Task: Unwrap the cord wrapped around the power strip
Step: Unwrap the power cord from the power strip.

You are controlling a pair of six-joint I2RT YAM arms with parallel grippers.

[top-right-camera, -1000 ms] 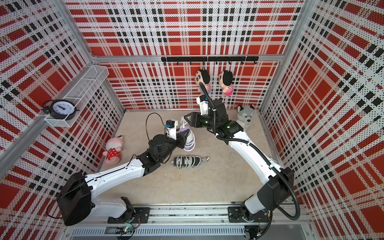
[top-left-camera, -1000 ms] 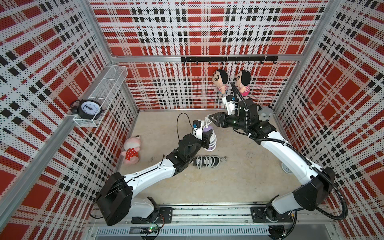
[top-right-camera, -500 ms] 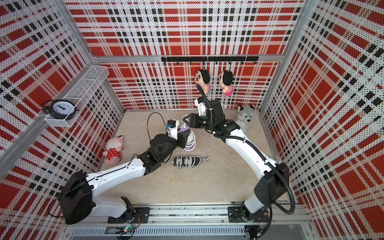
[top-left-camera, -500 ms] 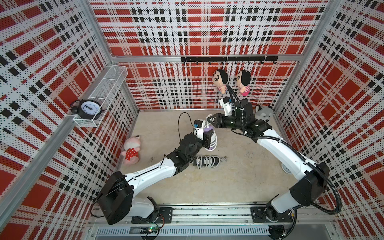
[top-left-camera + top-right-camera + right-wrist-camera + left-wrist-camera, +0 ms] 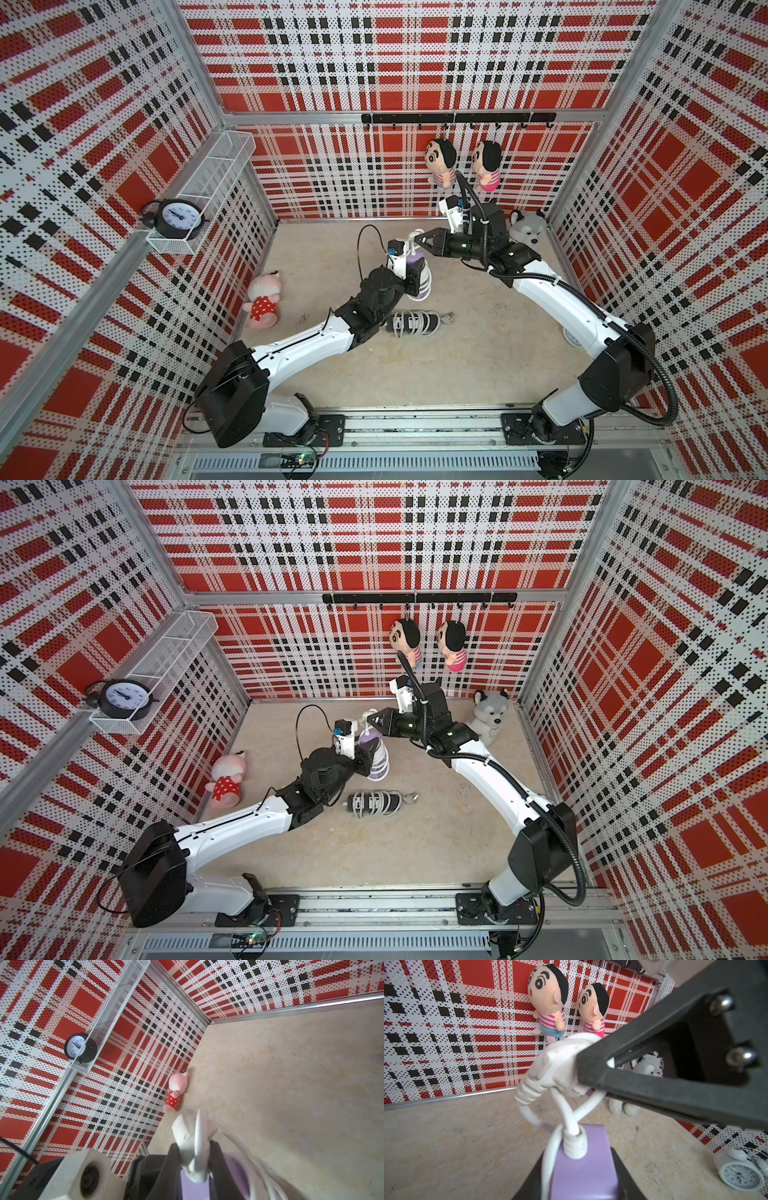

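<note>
Cord plug [image 5: 556,1064], pinched endwise by right end effector [image 5: 591,1068], may slip when pulled against purple power strip [image 5: 591,1147] gripped by left end effector [image 5: 577,1183].

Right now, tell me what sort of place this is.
Likely a staged robot test cell: red plaid perforated wall panels surround a beige tabletop, and two white robot arms stand on a metal rail.

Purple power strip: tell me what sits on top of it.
The white plug sits above the top end of the purple power strip, pinched in the right claw, with white cord looping down from it. The plug's far side is hidden behind the claw.
</note>
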